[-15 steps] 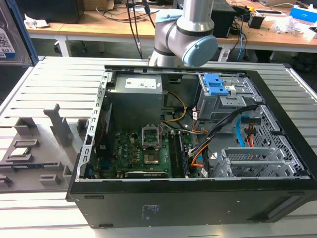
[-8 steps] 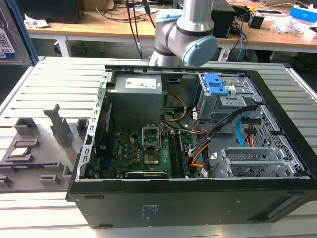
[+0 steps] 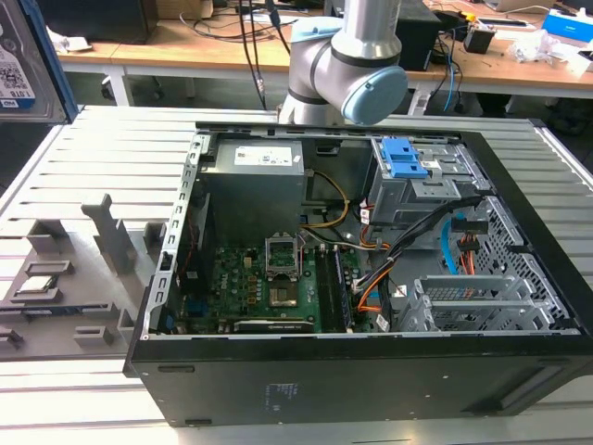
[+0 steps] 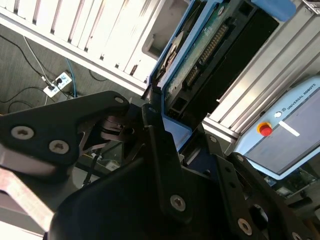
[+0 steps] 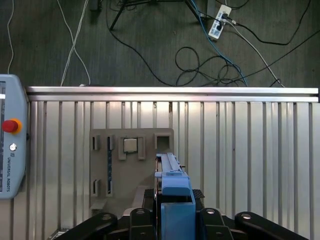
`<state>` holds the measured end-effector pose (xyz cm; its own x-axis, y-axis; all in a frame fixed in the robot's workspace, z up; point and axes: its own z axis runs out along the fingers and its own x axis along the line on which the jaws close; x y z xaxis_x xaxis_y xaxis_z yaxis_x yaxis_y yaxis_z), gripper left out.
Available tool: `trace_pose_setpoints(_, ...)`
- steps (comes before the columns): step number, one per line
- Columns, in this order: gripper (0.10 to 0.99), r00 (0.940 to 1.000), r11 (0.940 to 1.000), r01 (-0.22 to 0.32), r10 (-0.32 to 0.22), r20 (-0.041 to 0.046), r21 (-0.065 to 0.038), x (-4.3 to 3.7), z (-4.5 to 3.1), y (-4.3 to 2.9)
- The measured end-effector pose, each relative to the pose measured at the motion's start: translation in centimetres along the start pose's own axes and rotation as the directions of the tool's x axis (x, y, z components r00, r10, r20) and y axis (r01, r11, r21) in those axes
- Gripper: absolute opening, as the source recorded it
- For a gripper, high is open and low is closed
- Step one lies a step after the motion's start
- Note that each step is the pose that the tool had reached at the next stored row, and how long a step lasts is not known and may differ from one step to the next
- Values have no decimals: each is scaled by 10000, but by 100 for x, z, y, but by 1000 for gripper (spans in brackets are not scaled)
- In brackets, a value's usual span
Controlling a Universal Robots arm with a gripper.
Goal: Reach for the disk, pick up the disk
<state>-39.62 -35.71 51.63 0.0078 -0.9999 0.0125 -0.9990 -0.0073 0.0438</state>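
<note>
The disk (image 3: 17,65) shows at the top edge of the exterior view's left, raised well above the slatted table, with its white barcode label and a blue rail visible. In the second wrist view the disk (image 4: 210,45) shows its green circuit board and blue rails, and my gripper (image 4: 162,117) is shut on its near end. In the first wrist view I see the disk (image 5: 168,167) edge-on, held upright between the black fingers (image 5: 145,216) of my gripper (image 5: 175,205). It hangs over the grey holder plate (image 5: 100,165).
An open computer case (image 3: 519,306) with a blue-tabbed drive cage (image 3: 412,171) fills the middle of the table. The grey holder plate (image 3: 102,306) carries a small silver chip (image 5: 131,145). A teach pendant (image 5: 10,150) lies at the edge of the table. Cables and a power strip (image 5: 219,22) lie on the floor.
</note>
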Motion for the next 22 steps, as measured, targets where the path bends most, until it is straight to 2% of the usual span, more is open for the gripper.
trace_pose_setpoints(8, 369, 10000, 10000, 0, 0, -3, 0, 1, -7, -155)
trace_pose_setpoints(22, 369, 10000, 10000, 0, 0, -4, 0, 4, -23, -510)
